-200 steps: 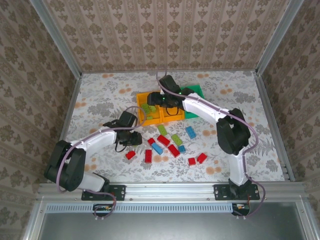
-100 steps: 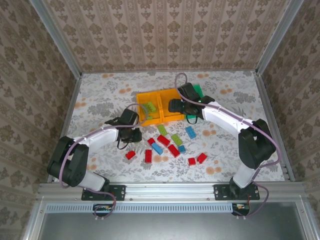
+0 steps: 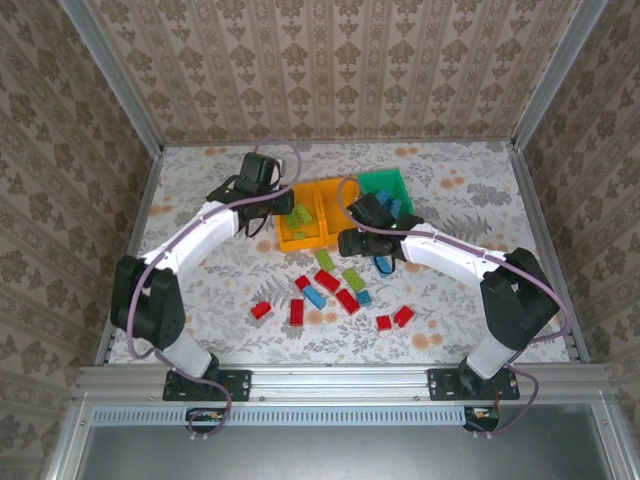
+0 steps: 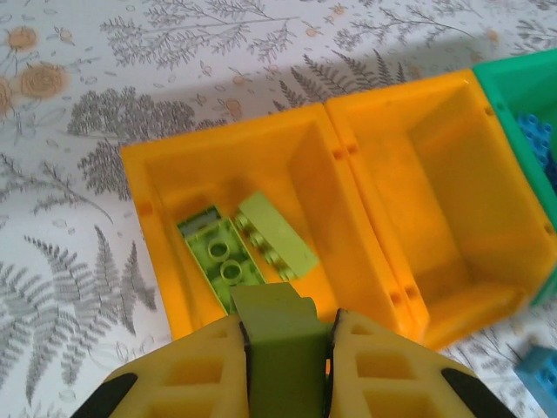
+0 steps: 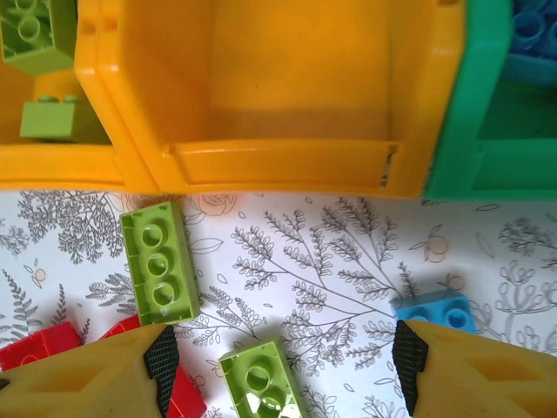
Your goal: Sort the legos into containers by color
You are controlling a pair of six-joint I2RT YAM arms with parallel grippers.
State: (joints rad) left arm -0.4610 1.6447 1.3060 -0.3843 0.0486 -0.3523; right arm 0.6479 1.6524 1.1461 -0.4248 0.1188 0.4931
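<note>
Top view: my left gripper at the left orange bin, my right gripper by loose bricks on the table; left wrist: fingers clenched on a lime brick above that bin, two more lime ones visible inside; right wrist: jaws spread, holding nothing, over the loose bricks.

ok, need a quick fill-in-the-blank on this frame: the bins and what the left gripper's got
1. The lego clamped in the left gripper is ____ in color.
2. The left orange bin holds ____ lime green legos.
3. The middle orange bin is ____.
4. The legos in the green bin are ____.

Missing words: lime green; three; empty; blue.
</note>
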